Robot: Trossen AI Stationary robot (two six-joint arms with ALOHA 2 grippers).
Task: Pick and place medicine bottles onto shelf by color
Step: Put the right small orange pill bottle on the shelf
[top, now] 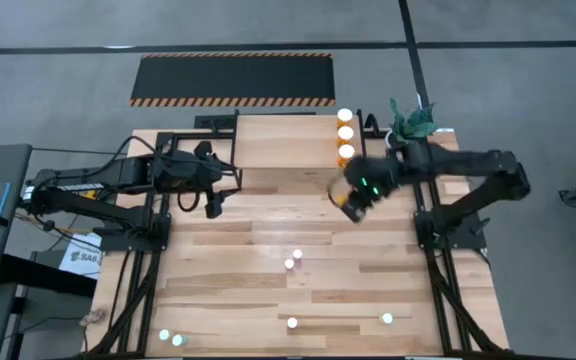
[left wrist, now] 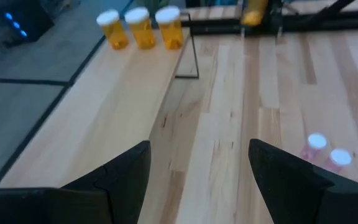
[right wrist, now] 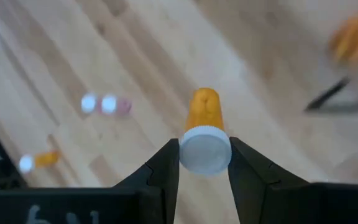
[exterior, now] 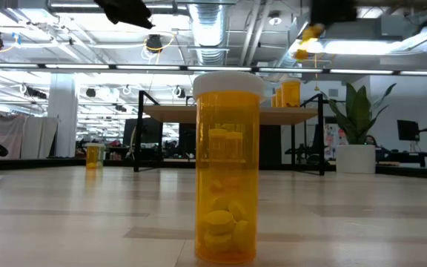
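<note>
The wooden table (top: 268,240) carries the shelf (top: 278,140) at its far edge, a light wood top on thin black legs, with three orange bottles (top: 345,135) standing upright in a row along its right end, white caps up. Just beside that end, above the table and a little nearer the camera side, the right gripper (right wrist: 204,155) holds an orange medicine bottle (right wrist: 205,134) clear of the surface. Its jaws are closed partway, one finger pressed on each side of the bottle's white cap, so the cap sits squarely between the fingertips while the orange body sticks out beyond them. The bottle's long axis runs straight on from the gripper, cap toward the wrist and base pointing away, down toward the planks; in the low view it shows high up, tilted rather than upright. The left gripper (left wrist: 197,168) waits over the left part of the table near the shelf's front edge, its jaws spread wide and holding nothing. Near the table's middle two pinkish bottles (top: 293,259) stand side by side, almost touching. Close to the low camera another orange bottle (exterior: 227,167) stands upright with pills visible inside. Greenish-capped bottles (top: 170,338) sit along the near edge.
</note>
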